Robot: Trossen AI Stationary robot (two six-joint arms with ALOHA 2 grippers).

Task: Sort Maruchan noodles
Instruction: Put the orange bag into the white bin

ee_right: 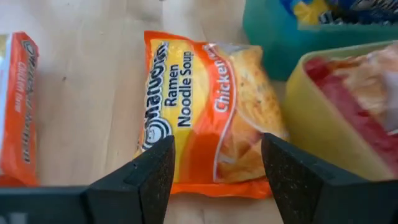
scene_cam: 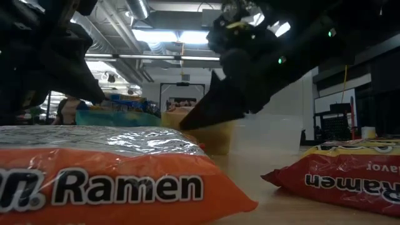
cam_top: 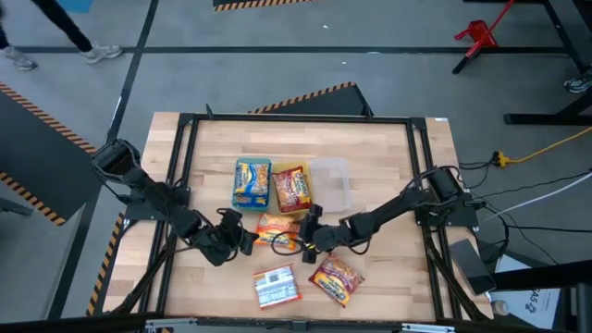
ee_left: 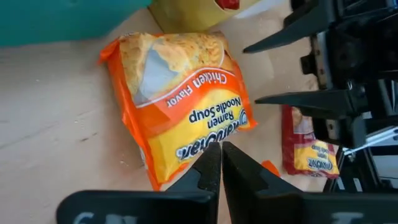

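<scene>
An orange chicken-flavor Maruchan packet [cam_top: 276, 228] lies flat on the table between my two grippers. My left gripper [ee_left: 221, 163] is shut, its tips at the packet's [ee_left: 186, 106] long edge. My right gripper [ee_right: 217, 146] is open on the packet's [ee_right: 205, 106] other side, one finger off each of its near corners, touching nothing. A blue-yellow packet [cam_top: 252, 182] lies in the green tray [cam_top: 237, 190] and a red packet [cam_top: 291, 188] in the yellow tray [cam_top: 306, 206]. Another orange packet [cam_top: 277, 287] and a red packet [cam_top: 336, 279] lie by the near edge. My left gripper has its shut fingertips [ee_left: 211, 165] at the orange packet's long edge [ee_left: 186, 168], coming slanted down from the table's left. I cannot tell whether they touch it. The packet lies flat on the table.
A clear tray [cam_top: 331, 182] stands right of the yellow tray. The black frame rail [cam_top: 296, 118] runs round the table. In the low view the near orange packet [scene_cam: 94, 181] and the near red packet [scene_cam: 350, 175] fill the foreground. Bare wood lies to the far left and right.
</scene>
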